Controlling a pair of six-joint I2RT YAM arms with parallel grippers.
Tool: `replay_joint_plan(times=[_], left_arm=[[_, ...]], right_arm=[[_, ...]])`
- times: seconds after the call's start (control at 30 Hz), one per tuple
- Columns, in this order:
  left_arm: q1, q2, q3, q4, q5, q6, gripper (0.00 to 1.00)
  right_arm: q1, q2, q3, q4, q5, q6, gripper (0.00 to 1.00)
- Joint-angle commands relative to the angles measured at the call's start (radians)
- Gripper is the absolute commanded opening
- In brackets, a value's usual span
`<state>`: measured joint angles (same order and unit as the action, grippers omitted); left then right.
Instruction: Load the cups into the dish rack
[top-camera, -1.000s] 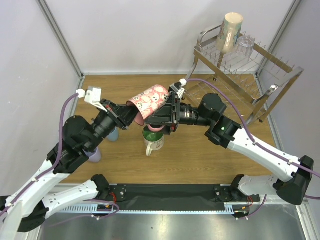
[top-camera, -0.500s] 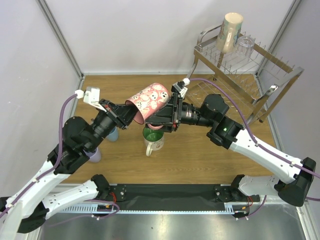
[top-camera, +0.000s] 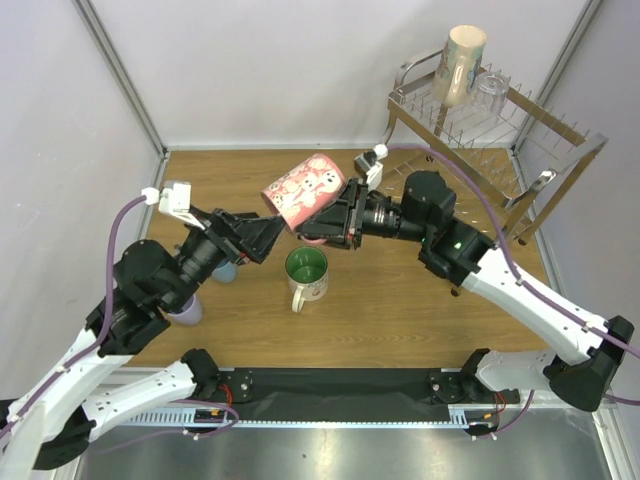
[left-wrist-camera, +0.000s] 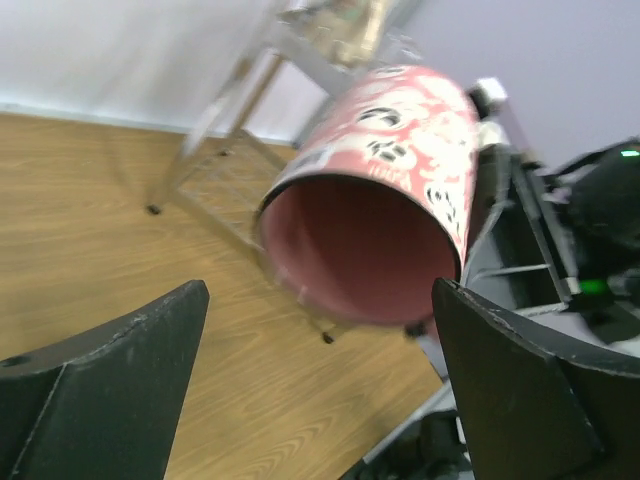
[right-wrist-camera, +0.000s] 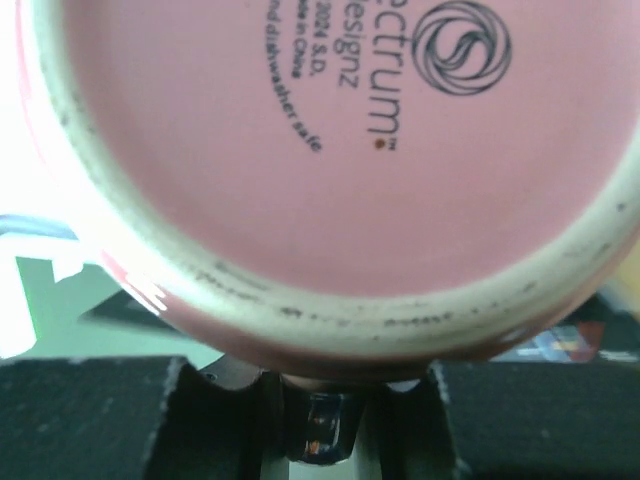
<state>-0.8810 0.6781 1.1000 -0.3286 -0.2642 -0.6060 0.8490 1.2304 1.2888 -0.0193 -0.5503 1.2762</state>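
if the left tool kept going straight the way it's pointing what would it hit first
The pink mug: its open mouth faces the open left tool straight ahead, gripped by the right tool. How near is unclear.

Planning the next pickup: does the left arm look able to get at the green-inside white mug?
Probably yes. The left gripper is open and empty well above the white mug, and the right gripper holds the pink mug apart from it.
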Motion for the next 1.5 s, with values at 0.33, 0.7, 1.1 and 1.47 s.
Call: replay_joint_plan(times=[0.33, 0.7, 1.1, 1.47], left_arm=[[-0.004, -0.016, 0.084, -0.348, -0.204, -0.037, 0.99], [-0.006, 0.204, 0.237, -0.449, -0.055, 0.274, 0.99], [0.028, 0.229, 0.233, -0.443, -0.061, 0.532, 1.00], [0.068, 0.207, 0.173, -0.394, -0.066, 0.670, 1.00]], right_arm=[[-0.205, 0.052, 0.644, -0.806, 0.593, -0.773, 0.00], [-0.511, 0.179, 0.891, -0.909, 0.782, -0.911, 0.00], [-0.827, 0.245, 0.848, -0.906, 0.708, -0.929, 0.00], [-0.841, 0.349, 0.869, -0.921, 0.799, -0.963, 0.00]])
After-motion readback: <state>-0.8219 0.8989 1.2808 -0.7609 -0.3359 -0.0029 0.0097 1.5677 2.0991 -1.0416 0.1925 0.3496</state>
